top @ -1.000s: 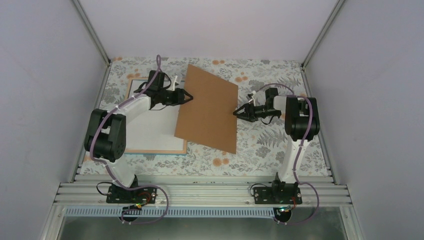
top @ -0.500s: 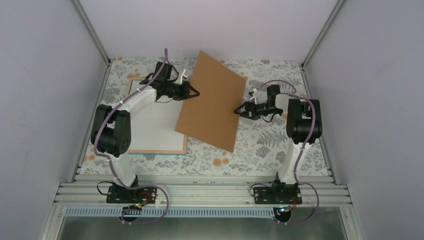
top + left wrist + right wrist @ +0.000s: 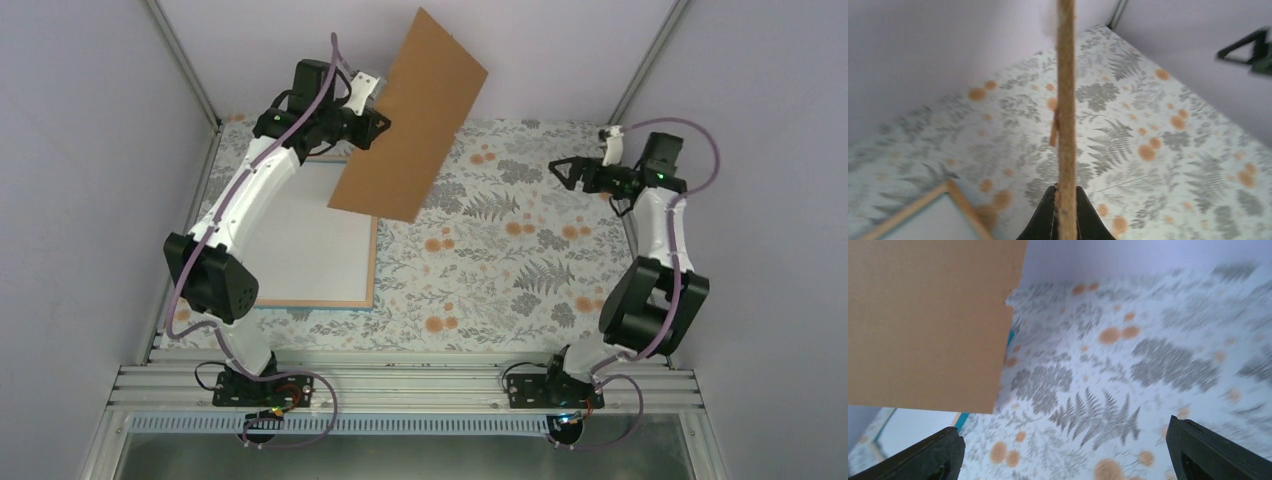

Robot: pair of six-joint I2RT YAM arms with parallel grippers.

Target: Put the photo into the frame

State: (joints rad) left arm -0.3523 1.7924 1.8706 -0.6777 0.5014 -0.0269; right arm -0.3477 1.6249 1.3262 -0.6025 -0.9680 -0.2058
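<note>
The frame (image 3: pixel 374 270) lies flat at the table's left, with a wood-coloured edge, a teal strip along its near side and a white sheet inside it. Its corner shows in the left wrist view (image 3: pixel 960 200) and a teal bit in the right wrist view (image 3: pixel 962 420). My left gripper (image 3: pixel 380 122) is shut on the left edge of the plain brown board (image 3: pixel 410 115) and holds it tilted, high above the frame's far right corner. The left wrist view shows the board edge-on (image 3: pixel 1066 100) between the fingers (image 3: pixel 1066 200). My right gripper (image 3: pixel 557 168) is open and empty at the far right. The photo is not in view.
The floral tablecloth (image 3: pixel 500 260) covers the table. Plain walls and metal corner posts (image 3: pixel 640 70) close in the back and sides. The board (image 3: pixel 933 320) fills the upper left of the right wrist view, above the open gripper (image 3: pixel 1063 450).
My left arm has lifted the brown board up off the table and back towards the far wall. My right gripper has drawn away from the board's right edge to the far right.
</note>
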